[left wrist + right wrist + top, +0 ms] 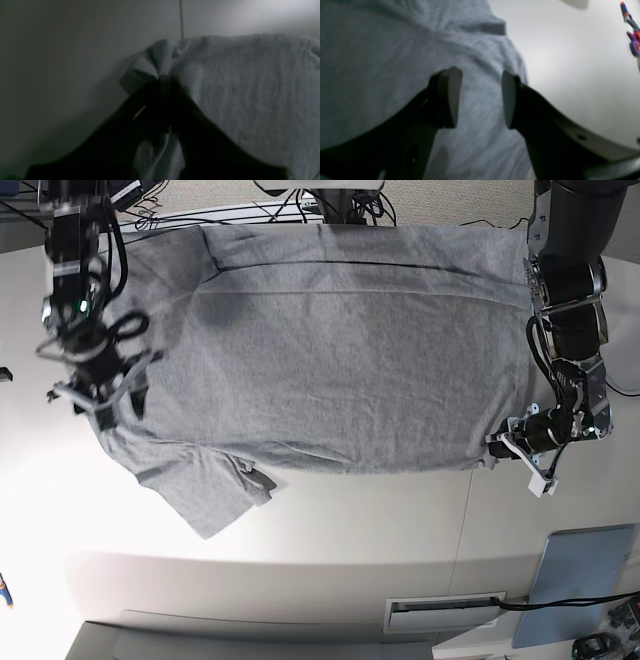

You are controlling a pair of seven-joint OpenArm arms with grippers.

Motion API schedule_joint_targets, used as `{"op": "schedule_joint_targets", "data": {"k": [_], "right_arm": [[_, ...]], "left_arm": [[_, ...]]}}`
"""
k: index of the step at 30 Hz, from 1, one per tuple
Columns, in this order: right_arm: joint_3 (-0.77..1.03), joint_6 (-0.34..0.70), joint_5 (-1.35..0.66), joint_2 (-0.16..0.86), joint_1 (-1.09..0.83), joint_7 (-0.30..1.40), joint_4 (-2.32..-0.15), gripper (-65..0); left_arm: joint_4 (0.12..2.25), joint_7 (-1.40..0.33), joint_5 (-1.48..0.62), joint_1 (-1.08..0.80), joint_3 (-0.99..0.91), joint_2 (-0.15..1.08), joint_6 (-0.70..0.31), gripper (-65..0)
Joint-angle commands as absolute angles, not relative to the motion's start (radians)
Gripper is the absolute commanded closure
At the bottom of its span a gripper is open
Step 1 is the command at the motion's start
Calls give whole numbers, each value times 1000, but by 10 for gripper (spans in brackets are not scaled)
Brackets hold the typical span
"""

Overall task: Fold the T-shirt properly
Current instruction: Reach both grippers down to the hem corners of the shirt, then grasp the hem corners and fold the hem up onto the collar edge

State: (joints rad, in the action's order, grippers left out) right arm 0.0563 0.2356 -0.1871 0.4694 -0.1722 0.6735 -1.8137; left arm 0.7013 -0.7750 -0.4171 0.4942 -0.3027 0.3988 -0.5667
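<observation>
We are pinching the T-shirt's (330, 350) near right hem corner in the left gripper (163, 80), fingers closed on the cloth, to anchor the fold. The right gripper (480, 97) is hovering wide-fingered over the left shoulder edge, nothing grasped.

A smooth white table (330, 525) bears a large heather-grey cotton T-shirt (330, 350), spread flat, beside a pale blue flat panel (585, 570).
</observation>
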Motion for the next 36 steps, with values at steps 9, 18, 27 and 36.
{"op": "schedule_joint_targets", "data": {"k": [9, 18, 27, 36], "right_arm": [[64, 420, -284, 464, 347, 780, -1260, -275], [64, 544, -186, 389, 797, 727, -605, -275], [64, 542, 109, 303, 940, 576, -279, -275], [65, 501, 150, 297, 907, 636, -279, -240]], "left_arm": [[711, -795, -411, 513, -303, 410, -570, 0], [711, -794, -411, 512, -303, 410, -570, 0], [711, -794, -411, 512, -303, 411, -570, 0], [711, -792, -411, 512, -303, 415, -570, 0]]}}
